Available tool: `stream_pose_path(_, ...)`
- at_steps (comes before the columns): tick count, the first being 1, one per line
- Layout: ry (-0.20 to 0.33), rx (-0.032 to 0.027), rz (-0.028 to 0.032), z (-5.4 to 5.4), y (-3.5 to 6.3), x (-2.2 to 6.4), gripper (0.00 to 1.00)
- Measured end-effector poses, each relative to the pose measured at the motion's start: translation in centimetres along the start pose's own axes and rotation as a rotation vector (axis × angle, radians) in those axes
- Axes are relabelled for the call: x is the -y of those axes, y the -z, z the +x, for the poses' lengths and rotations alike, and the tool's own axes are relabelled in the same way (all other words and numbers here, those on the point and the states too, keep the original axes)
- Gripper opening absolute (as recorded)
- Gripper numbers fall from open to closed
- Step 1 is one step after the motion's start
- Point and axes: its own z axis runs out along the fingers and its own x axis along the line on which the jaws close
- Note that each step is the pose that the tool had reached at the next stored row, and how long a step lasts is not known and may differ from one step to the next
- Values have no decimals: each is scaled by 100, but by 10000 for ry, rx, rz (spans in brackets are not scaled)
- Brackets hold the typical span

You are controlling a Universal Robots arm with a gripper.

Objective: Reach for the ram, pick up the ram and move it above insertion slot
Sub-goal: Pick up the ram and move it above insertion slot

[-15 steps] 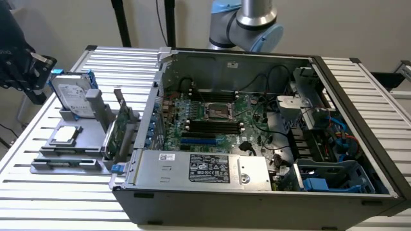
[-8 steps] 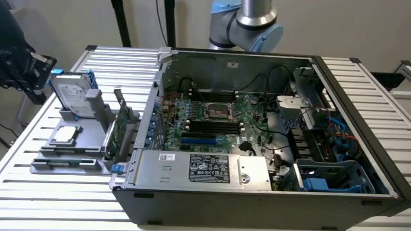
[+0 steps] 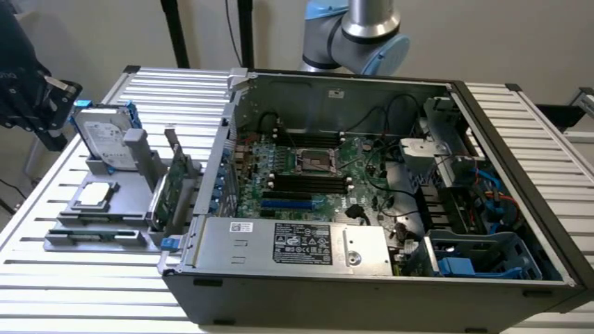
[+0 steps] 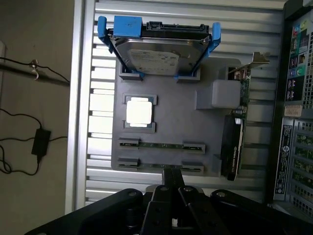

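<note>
The ram (image 4: pixel 161 145) is a thin green stick lying across two small holders on the grey fixture (image 4: pixel 171 115), well short of the hard drive. In the exterior view, the ram (image 3: pixel 96 236) lies at the fixture's near end. My gripper (image 4: pixel 172 172) hovers above the fixture's edge close to the ram, fingers pressed together with nothing between them. A second row of holders (image 4: pixel 192 168) sits right at the fingertips, and what lies in it is partly hidden. The long black memory slots (image 3: pixel 307 182) run across the motherboard inside the open case.
On the fixture stand a silver hard drive in blue rails (image 4: pixel 159 54), a square processor (image 4: pixel 139 111) and an upright green card with a metal bracket (image 4: pixel 237 132). The open computer case (image 3: pixel 519 181) lies toward the exterior view's right. A dark object (image 3: pixel 21 90) hangs at its left edge.
</note>
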Motion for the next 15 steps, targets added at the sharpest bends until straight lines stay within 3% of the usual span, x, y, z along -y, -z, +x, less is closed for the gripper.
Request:
stream_pose_path(3,131,-2,4,8,-1,0,11)
stream_pose_path(15,2296,-86,11,9,-6,0,11)
